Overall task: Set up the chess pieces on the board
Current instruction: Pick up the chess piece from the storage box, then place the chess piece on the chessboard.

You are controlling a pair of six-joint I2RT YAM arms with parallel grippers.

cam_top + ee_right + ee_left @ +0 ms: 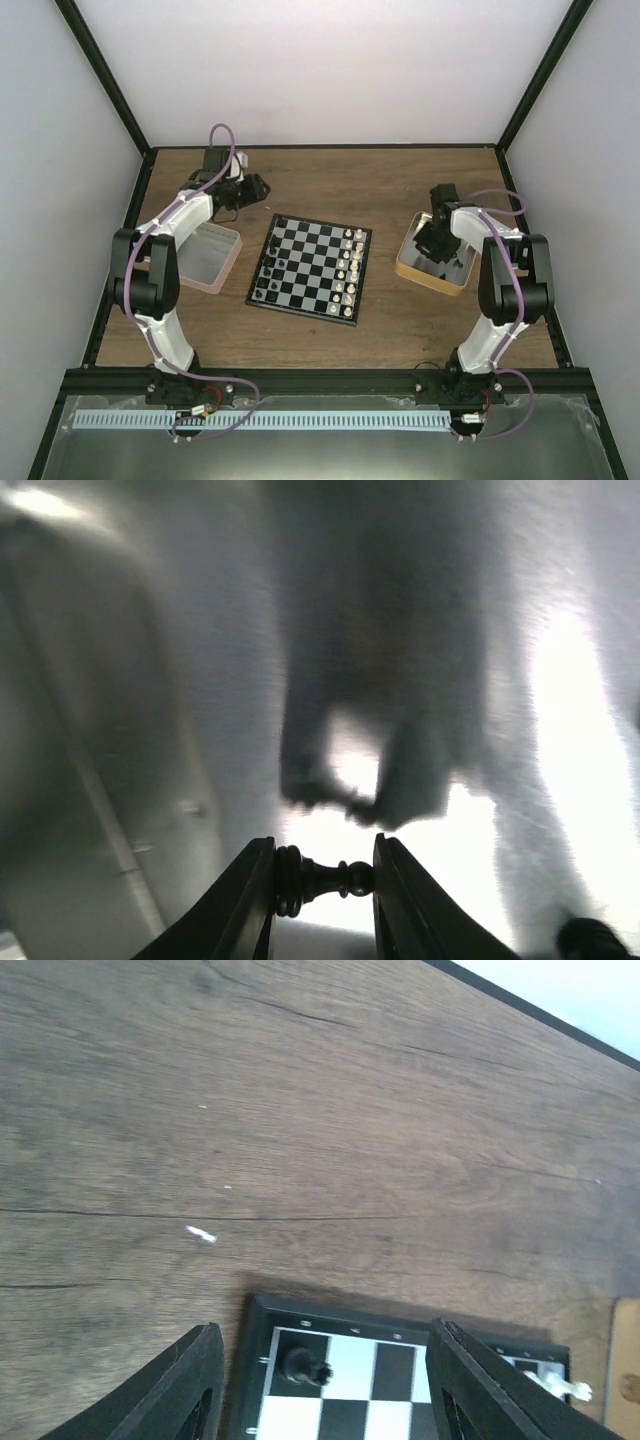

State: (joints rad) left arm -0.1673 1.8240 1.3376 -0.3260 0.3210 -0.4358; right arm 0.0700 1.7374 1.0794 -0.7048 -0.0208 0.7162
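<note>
The board lies in the middle of the table, with black chess pieces along its left side and white ones along its right. My left gripper hovers open and empty over the table by the board's far left corner. In the left wrist view the open gripper frames that corner of the board and one black piece. My right gripper is down in the tan tray. In the right wrist view it is shut on a black pawn held sideways, base against the left finger.
A pink-rimmed clear box stands left of the board under the left arm. Another black piece lies in the tray at the lower right of the right wrist view. A white piece shows on the board's far edge. Black frame rails border the table.
</note>
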